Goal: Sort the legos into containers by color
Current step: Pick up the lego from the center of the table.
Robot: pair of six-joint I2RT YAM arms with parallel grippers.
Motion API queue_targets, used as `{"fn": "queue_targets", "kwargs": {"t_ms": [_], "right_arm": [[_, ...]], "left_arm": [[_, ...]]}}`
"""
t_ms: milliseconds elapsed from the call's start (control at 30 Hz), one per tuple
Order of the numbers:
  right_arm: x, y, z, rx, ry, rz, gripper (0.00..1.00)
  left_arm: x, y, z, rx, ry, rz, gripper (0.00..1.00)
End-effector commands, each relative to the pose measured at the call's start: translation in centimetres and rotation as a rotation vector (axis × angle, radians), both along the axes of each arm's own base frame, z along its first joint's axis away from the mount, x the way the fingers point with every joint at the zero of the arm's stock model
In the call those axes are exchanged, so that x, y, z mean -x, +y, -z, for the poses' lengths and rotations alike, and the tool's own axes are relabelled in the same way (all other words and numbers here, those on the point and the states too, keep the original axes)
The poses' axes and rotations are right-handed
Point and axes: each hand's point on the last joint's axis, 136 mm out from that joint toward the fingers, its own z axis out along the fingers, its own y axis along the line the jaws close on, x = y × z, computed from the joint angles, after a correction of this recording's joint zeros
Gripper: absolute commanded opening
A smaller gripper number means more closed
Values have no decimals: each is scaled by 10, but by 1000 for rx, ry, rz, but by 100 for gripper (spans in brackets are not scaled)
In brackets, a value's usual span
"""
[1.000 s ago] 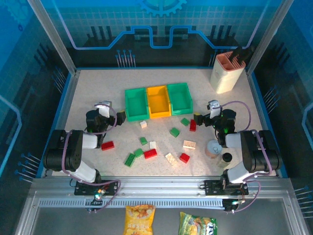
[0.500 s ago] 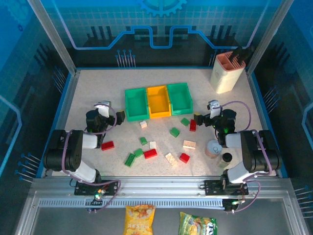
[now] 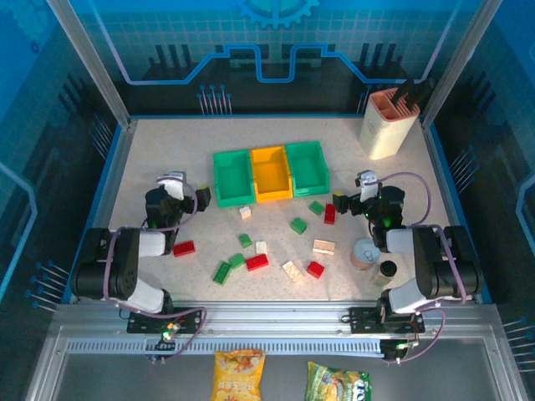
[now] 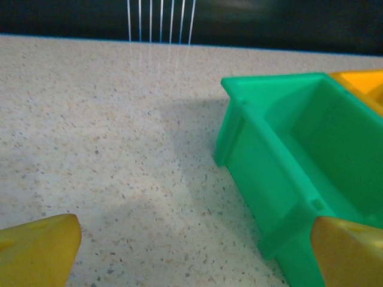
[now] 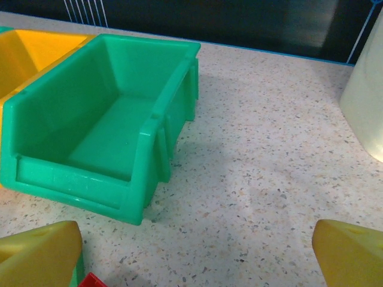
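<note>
Three containers stand in a row at mid-table: a green one (image 3: 232, 177), a yellow-orange one (image 3: 271, 172) and another green one (image 3: 307, 168). Red legos (image 3: 257, 261), green legos (image 3: 298, 225) and cream legos (image 3: 323, 246) lie scattered in front of them. My left gripper (image 3: 182, 197) is low beside the left green container (image 4: 299, 173), open, with bare table between its yellow fingertips (image 4: 42, 248). My right gripper (image 3: 358, 199) is open too, just right of a red lego (image 3: 329, 214) and facing the right green container (image 5: 102, 131), which holds nothing.
A tall cream holder with a pink rim (image 3: 387, 124) stands at the back right, its side also in the right wrist view (image 5: 365, 113). A small round can (image 3: 364, 254) sits beside the right arm. Two snack bags (image 3: 238, 373) lie below the table's front rail.
The left arm has shifted slightly to the left. The legos, the containers and the right arm have stayed where they were.
</note>
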Motion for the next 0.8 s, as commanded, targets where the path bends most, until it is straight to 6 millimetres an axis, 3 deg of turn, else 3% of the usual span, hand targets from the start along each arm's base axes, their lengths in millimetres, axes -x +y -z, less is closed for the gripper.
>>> {"fn": "queue_targets", "kwargs": {"t_ms": [0, 300, 567, 767], "right_arm": [[0, 3, -14, 42, -36, 11, 100], [5, 3, -22, 53, 37, 51, 100], [24, 0, -17, 24, 264, 116, 98], [38, 10, -15, 4, 433, 114, 94]], "left_arm": [[2, 6, -16, 4, -18, -38, 99], [13, 16, -52, 76, 68, -159, 99], [43, -3, -59, 272, 337, -149, 99], [48, -24, -94, 321, 453, -50, 99]]}}
